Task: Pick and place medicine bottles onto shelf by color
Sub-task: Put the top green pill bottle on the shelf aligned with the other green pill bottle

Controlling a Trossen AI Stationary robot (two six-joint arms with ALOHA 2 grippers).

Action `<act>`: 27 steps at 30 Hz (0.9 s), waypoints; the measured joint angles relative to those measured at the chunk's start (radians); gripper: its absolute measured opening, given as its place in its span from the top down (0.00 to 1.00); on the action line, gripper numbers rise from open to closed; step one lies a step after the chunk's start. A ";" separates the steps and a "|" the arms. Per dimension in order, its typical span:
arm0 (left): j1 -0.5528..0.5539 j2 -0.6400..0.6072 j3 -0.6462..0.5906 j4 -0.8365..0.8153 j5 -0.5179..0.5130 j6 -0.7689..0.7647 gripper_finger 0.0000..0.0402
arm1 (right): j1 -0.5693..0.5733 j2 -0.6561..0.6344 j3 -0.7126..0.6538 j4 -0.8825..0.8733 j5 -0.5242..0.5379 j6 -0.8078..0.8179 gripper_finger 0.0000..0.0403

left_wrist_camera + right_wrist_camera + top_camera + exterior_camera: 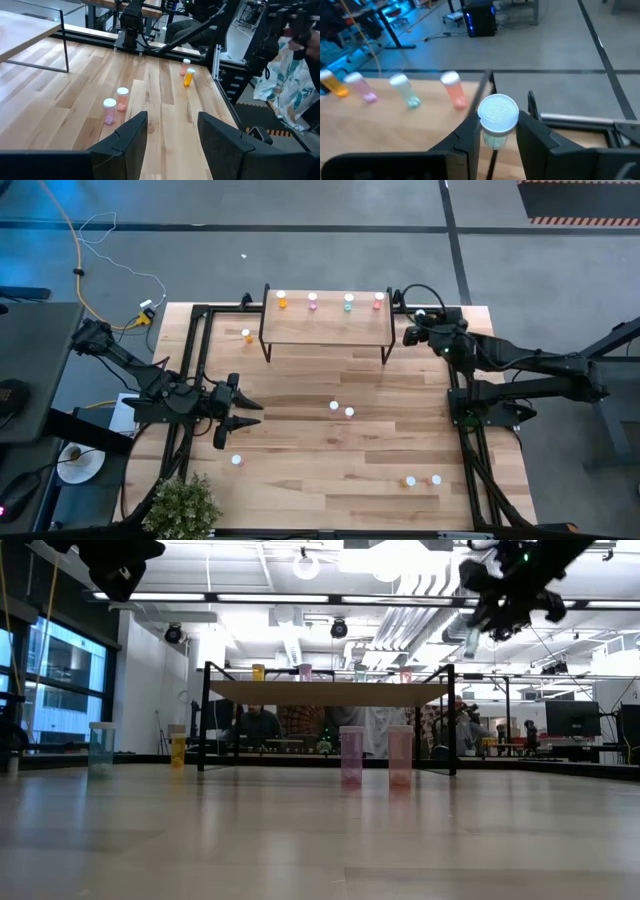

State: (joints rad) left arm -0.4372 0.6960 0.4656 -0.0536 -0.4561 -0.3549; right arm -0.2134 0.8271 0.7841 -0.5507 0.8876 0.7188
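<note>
Your right pincer (497, 132) grips a white-capped bottle (497, 117) just below its cap off the shelf's (325, 325) three o'clock end, light, rigid and slick, while your left pincer (243, 418) waits open at nine o'clock.

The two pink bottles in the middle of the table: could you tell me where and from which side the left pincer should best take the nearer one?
Grip the pink bottle across its round body, just below the white cap, coming level from the left pincer side. It stands upright, its neighbour behind it.
</note>
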 joint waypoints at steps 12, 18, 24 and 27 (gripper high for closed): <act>0.000 0.000 0.000 0.000 0.000 -0.012 0.59 | 0.000 0.184 0.221 0.000 -0.069 -0.187 0.77; 0.000 0.000 0.000 0.000 0.000 -0.012 0.59 | 0.000 0.299 0.288 0.001 -0.100 -0.215 0.77; 0.000 0.000 0.000 0.000 0.000 -0.010 0.59 | 0.000 0.394 0.310 0.014 -0.155 -0.204 0.77; 0.000 0.000 0.000 0.000 0.000 -0.010 0.59 | 0.000 0.435 0.310 0.055 -0.207 -0.216 0.77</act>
State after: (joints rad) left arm -0.4372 0.6960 0.4656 -0.0540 -0.4560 -0.3645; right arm -0.2132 1.2619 1.0943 -0.4957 0.6808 0.5033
